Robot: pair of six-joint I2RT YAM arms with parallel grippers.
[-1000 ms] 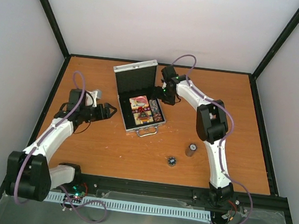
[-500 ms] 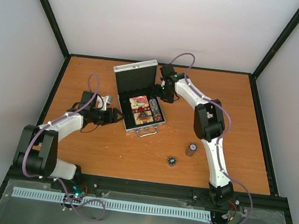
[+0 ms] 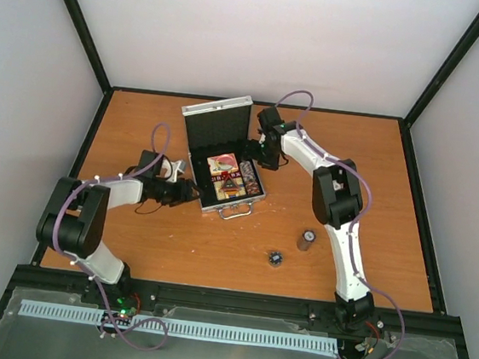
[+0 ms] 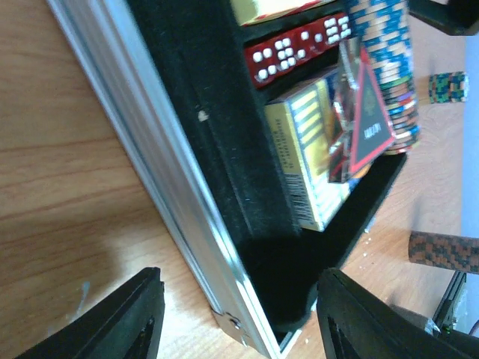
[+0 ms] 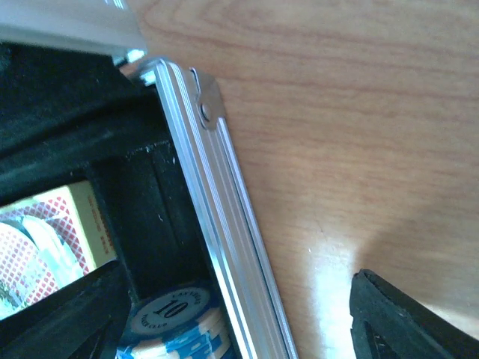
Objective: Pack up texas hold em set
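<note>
The silver case (image 3: 202, 188) of the texas hold em set lies open mid-table, its black-lined lid (image 3: 218, 126) upright. Inside are card decks (image 4: 314, 149), red dice (image 4: 292, 48), a triangular button (image 4: 370, 123) and blue-white chips (image 5: 172, 310). My left gripper (image 3: 193, 193) is open at the case's front-left corner (image 4: 239, 329), which sits between the fingers (image 4: 127, 314) untouched. My right gripper (image 3: 264, 152) is open astride the case's right wall (image 5: 224, 224), one finger (image 5: 67, 314) inside, the other over the table. Two chip stacks (image 3: 306, 240) (image 3: 275, 258) stand loose on the table.
The orange tabletop (image 3: 173, 241) is fenced by a black frame and white walls. The case's metal handle (image 3: 236, 212) sticks out toward the near edge. The loose chip stacks stand right of centre, near the right arm's forearm (image 3: 347, 259).
My left arm has swung right, up to the case's front-left corner, and its jaws have narrowed somewhat. The right arm has hardly moved.
</note>
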